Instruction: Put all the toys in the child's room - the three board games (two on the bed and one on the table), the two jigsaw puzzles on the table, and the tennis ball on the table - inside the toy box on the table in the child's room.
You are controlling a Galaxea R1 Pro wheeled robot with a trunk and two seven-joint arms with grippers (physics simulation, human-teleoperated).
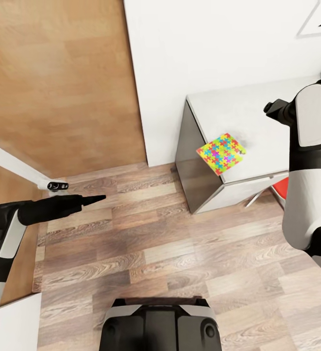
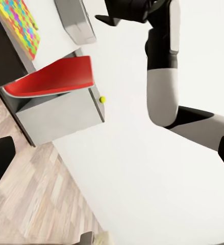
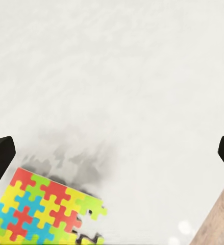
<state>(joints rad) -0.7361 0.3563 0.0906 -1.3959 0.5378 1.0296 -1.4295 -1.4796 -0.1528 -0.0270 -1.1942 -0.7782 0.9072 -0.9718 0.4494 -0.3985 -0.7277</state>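
A bright puzzle [image 1: 221, 153] lies near the white desk's [image 1: 258, 112] front corner, the right pincer [image 3: 112, 153] spread wide above it, the left pincer [image 1: 94, 199] wide open over the floor [image 1: 180, 253].

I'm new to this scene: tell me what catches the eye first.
The bright jigsaw puzzle stands out, lying at the near edge of the white table against the wall. In the left wrist view, a small tennis ball sits on the tabletop, and a red chair is tucked under it.
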